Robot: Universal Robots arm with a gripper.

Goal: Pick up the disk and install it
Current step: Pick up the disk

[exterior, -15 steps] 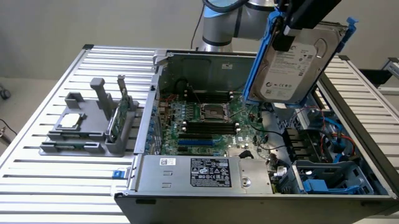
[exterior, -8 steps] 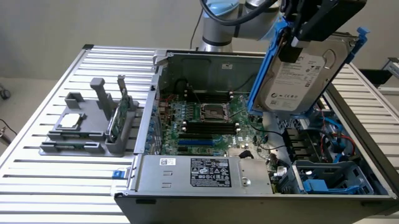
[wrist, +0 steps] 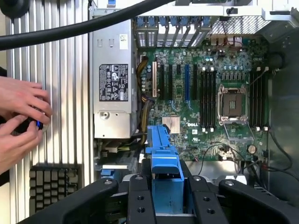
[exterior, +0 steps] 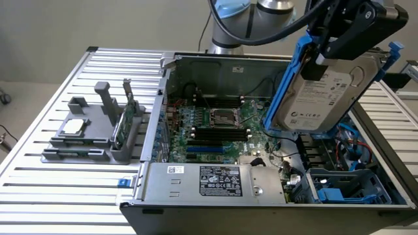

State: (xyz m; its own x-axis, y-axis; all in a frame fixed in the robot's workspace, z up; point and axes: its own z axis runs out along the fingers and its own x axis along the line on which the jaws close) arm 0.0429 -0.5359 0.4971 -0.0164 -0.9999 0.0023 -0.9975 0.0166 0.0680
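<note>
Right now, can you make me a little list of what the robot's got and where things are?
held: disk, clamped in the end effector
disk position: tilted, in the air over the open case
installed: not yet
exterior view's left: chip and green card on a grey stand
person: hands beside the case

Even, diffuse room light from overhead, fairly bright, no hard shadows. Exterior view: slatted table (exterior: 46, 161) pale grey with a soft sheen on the ribs; white label of the disk (exterior: 323, 100) bright but not blown out; motherboard (exterior: 219, 122) dimmer inside the case, deepest shade down in the drive bay (exterior: 339, 188). Wrist view: table slats glare near white; power supply (wrist: 112, 84) evenly lit; gripper (wrist: 169, 191) and cable (wrist: 70, 30) read as near-black masses, little surface detail.
</note>
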